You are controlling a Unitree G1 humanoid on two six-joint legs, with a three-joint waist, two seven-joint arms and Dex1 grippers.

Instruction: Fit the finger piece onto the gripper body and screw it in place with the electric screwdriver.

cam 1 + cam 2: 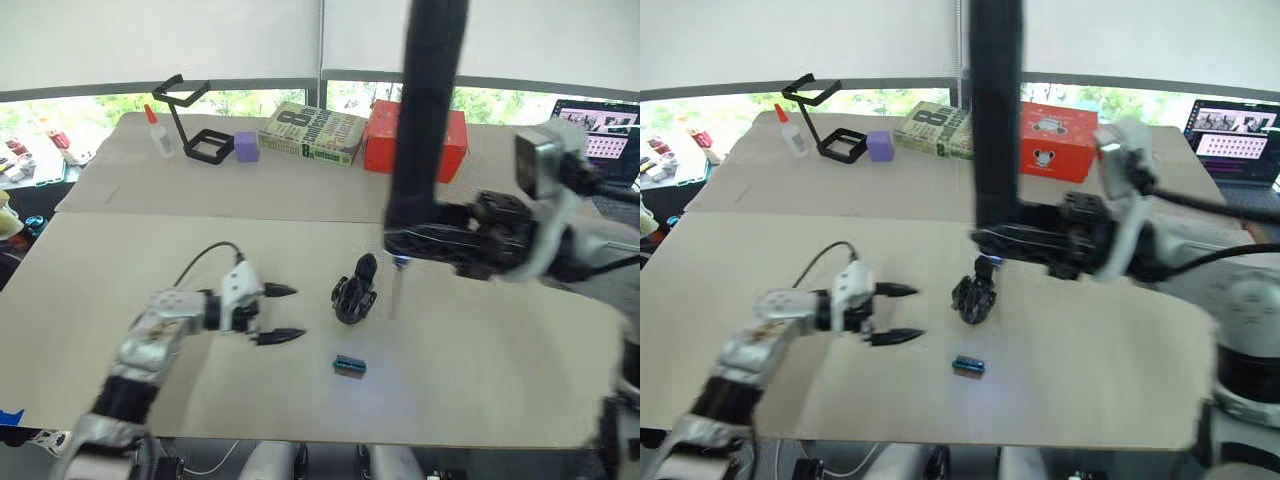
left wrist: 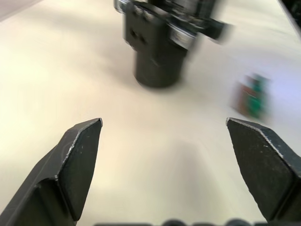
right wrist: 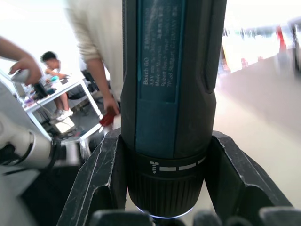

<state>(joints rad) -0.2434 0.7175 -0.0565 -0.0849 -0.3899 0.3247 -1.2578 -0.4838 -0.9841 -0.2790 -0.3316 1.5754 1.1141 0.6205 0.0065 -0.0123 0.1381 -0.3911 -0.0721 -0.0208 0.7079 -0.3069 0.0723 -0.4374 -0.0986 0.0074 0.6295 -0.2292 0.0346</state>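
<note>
We see our left gripper (image 1: 283, 314) spread wide, holding nothing, low over the table (image 1: 480, 370). Just beyond sits the gripper body (image 1: 354, 291). Our right gripper (image 3: 164, 188) clamps the upright electric screwdriver (image 1: 425, 120) beside it

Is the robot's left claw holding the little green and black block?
No, the left gripper is open and empty, and the green-and-black block lies on the table apart from it.

head stereo overlooking table (image 1: 480, 380), wrist close-ups
</note>
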